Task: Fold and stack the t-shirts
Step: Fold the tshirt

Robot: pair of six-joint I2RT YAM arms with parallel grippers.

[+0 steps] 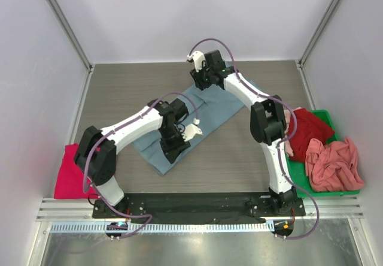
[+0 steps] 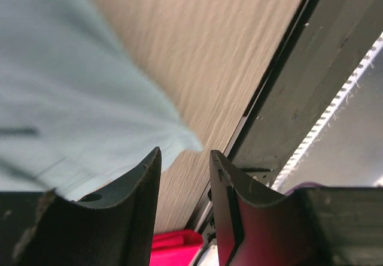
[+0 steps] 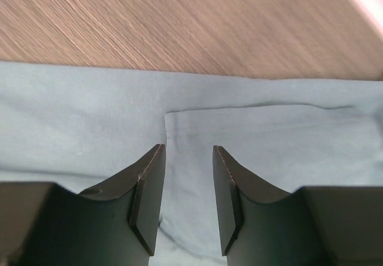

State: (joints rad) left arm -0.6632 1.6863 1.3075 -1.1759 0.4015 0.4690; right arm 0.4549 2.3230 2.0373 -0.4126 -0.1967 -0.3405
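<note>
A dusty grey-blue t-shirt (image 1: 209, 113) lies partly folded, in a long strip, across the middle of the table. My left gripper (image 1: 171, 151) hangs over its near-left end, open and empty. In the left wrist view the shirt (image 2: 84, 92) ends in a corner just ahead of the left gripper (image 2: 184, 158). My right gripper (image 1: 201, 79) is at the shirt's far edge, open and empty. In the right wrist view the right gripper (image 3: 188, 152) hovers over the shirt (image 3: 269, 140), beside a folded edge. A folded magenta-pink t-shirt (image 1: 67, 175) lies at the near left and also shows in the left wrist view (image 2: 173, 245).
A green bin (image 1: 299, 185) stands at the right and holds a crumpled red shirt (image 1: 310, 128) and a salmon-pink shirt (image 1: 335, 164). White walls close in the back and sides. A black base rail (image 1: 197, 203) runs along the near edge.
</note>
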